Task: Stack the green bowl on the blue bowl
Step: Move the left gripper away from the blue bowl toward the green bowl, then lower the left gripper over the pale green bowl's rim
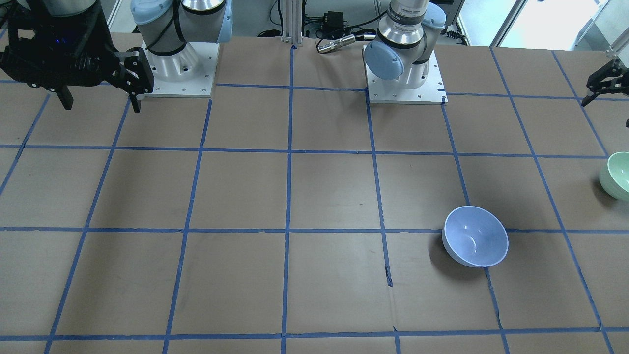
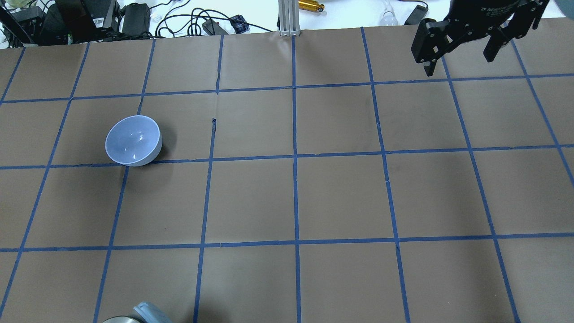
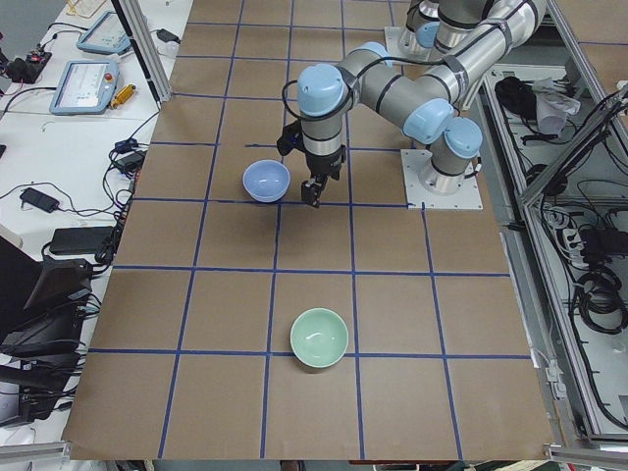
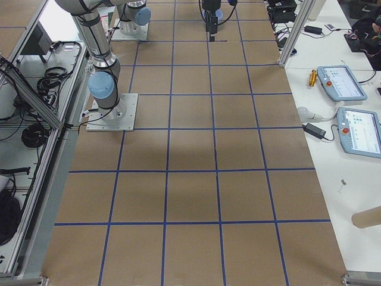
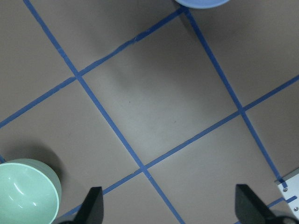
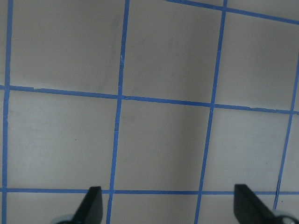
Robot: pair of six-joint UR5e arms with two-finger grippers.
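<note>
The green bowl [image 3: 319, 338] sits upright on the table near the robot's left end; it also shows at the right edge of the front view [image 1: 618, 174] and at the lower left of the left wrist view [image 5: 25, 191]. The blue bowl [image 2: 133, 140] stands upright and empty farther in, apart from it [image 1: 475, 236]. My left gripper [image 1: 607, 110] hangs open and empty high above the table, between the two bowls in its wrist view [image 5: 170, 210]. My right gripper [image 2: 458, 65] is open and empty, high over the far right of the table [image 6: 168, 207].
The table is brown paper with a blue tape grid [image 2: 296, 157]. The two arm bases [image 1: 179, 73] stand at the robot's edge. Cables and boxes [image 2: 89, 20] lie beyond the far edge, and teach pendants [image 4: 342, 83] lie on a side bench.
</note>
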